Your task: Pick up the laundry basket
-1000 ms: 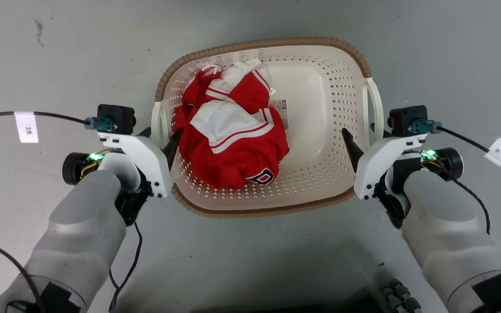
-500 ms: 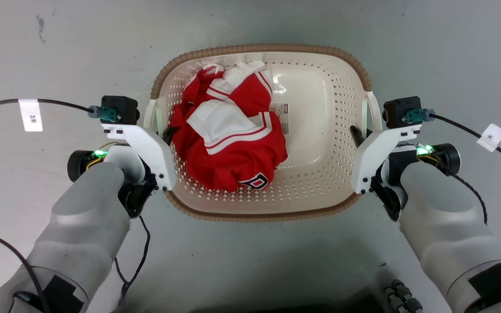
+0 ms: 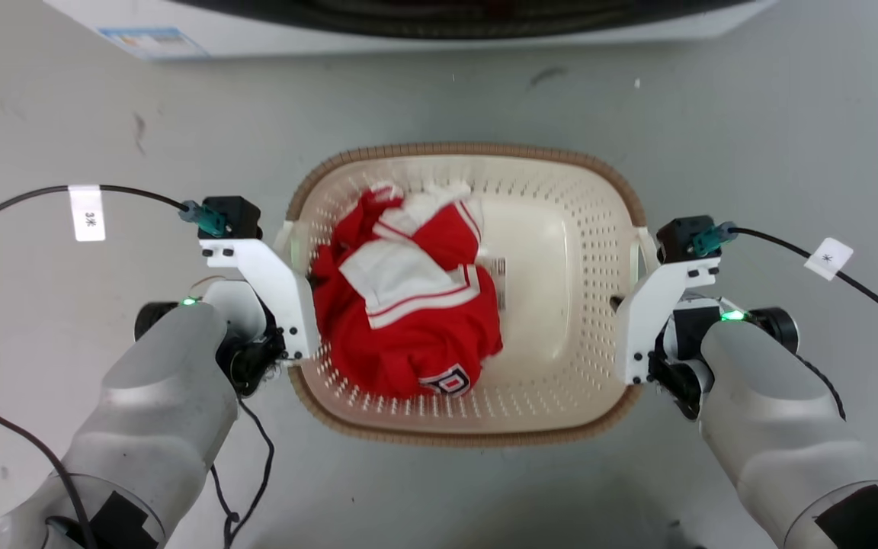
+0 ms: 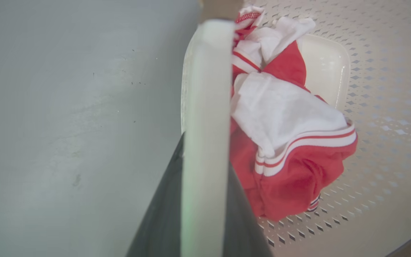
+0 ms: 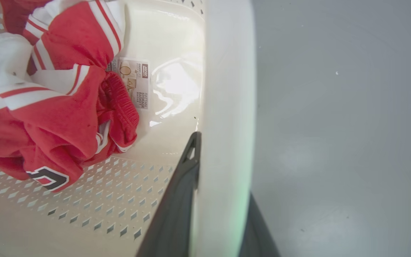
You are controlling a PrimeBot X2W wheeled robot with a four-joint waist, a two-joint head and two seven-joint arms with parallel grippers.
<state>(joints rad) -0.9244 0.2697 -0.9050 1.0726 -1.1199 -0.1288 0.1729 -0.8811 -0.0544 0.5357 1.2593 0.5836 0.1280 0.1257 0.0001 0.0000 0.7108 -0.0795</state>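
The cream-white laundry basket (image 3: pixel 469 149), with perforated sides and a brown woven-look rim, is in the middle of the head view. A crumpled red and white garment (image 3: pixel 408 305) lies in its left half. My left gripper (image 3: pixel 296 263) is shut on the basket's left white handle (image 4: pixel 205 107), one dark finger (image 4: pixel 166 207) on either side of it. My right gripper (image 3: pixel 632 288) is shut on the right handle (image 5: pixel 227 107), and its inner finger (image 5: pixel 177 207) lies against the basket's inside wall. In the head view the fingertips are mostly hidden behind the white wrist brackets.
The white base of a washing machine (image 3: pixel 408 30) runs along the top edge of the head view, beyond the basket. Grey floor (image 3: pixel 789 114) surrounds the basket. Black cables with white tags (image 3: pixel 88 213) trail from both wrists across the floor.
Both grippers closed on the basket's side handles and rose a little. The camera has tilted, so the whole picture shifted down and the washing machine's base came into view.
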